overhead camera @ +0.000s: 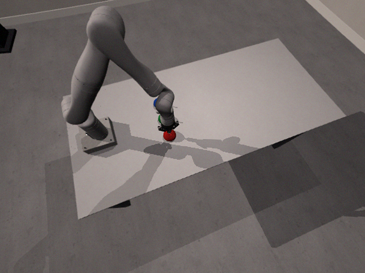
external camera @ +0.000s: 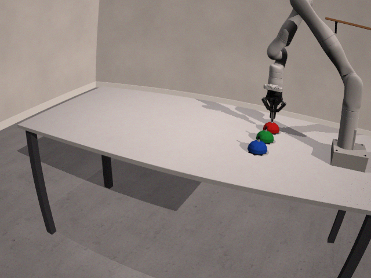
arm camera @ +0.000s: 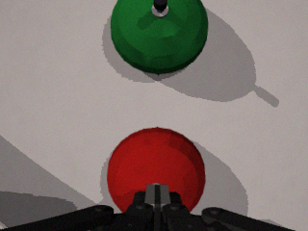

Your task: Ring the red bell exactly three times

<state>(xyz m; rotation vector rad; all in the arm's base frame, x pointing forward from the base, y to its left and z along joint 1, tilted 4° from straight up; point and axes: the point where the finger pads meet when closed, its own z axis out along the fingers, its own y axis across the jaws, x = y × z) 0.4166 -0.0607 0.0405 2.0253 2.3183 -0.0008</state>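
The red bell [overhead camera: 169, 135] [external camera: 272, 128] [arm camera: 156, 166] is a red dome on the white table, last in a row of three bells. My gripper [overhead camera: 168, 130] [external camera: 273, 119] [arm camera: 157, 198] is shut, with nothing between the fingers. It points straight down with its closed fingertips at the top centre of the red bell. The fingertips hide the bell's button in every view. The green bell [overhead camera: 159, 118] [external camera: 265, 136] [arm camera: 158, 25] stands beside the red one, its dark button [arm camera: 160, 4] up and untouched.
The blue bell [overhead camera: 154, 102] [external camera: 257, 147] ends the row beyond the green one. The arm's base block [overhead camera: 98, 140] [external camera: 349, 155] sits on the table [overhead camera: 255, 88] [external camera: 134, 134] near the bells. The arm hides much of the green and blue bells in the top view.
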